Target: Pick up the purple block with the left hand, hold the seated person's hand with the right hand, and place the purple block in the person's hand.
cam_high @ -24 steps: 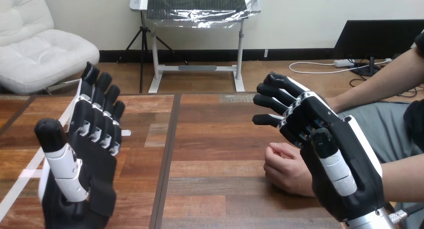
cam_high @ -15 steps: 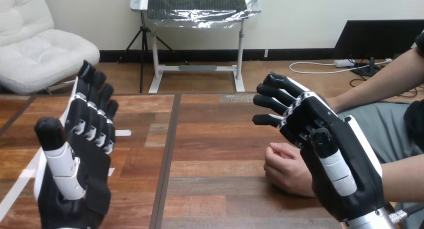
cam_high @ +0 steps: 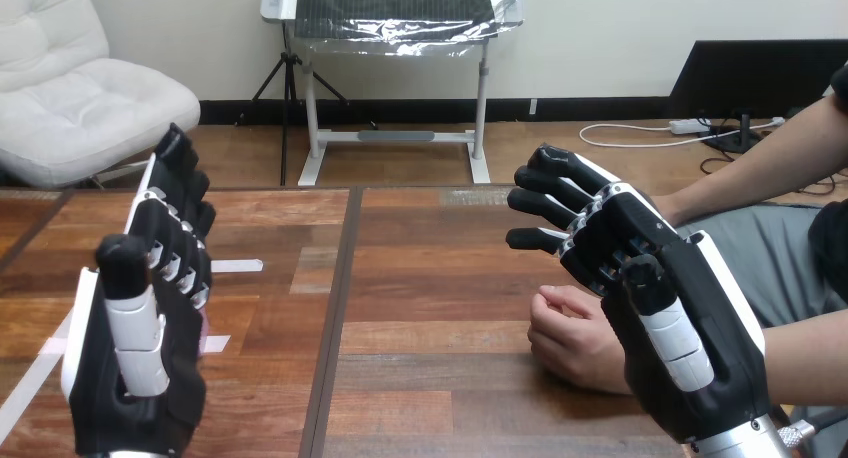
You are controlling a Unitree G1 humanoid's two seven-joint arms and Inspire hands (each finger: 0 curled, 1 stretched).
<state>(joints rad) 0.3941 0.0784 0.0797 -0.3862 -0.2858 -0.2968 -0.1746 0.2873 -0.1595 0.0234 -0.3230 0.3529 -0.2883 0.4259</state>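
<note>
Left hand [cam_high: 130, 378] raised over the surface [cam_high: 430, 278], fingers straight, holding nothing. Right hand [cam_high: 690, 358] fingers loosely bent, holding nothing, beside the person's hand [cam_high: 565, 338], which is fisted on the surface.

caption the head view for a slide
Left hand and right hand hover open over the table; the person's hand rests nearby.

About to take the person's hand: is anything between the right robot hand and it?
Nothing visible. The right robot hand is raised right beside the person's hand, which lies loosely curled on the table, partly hidden behind the robot hand's palm.
</note>
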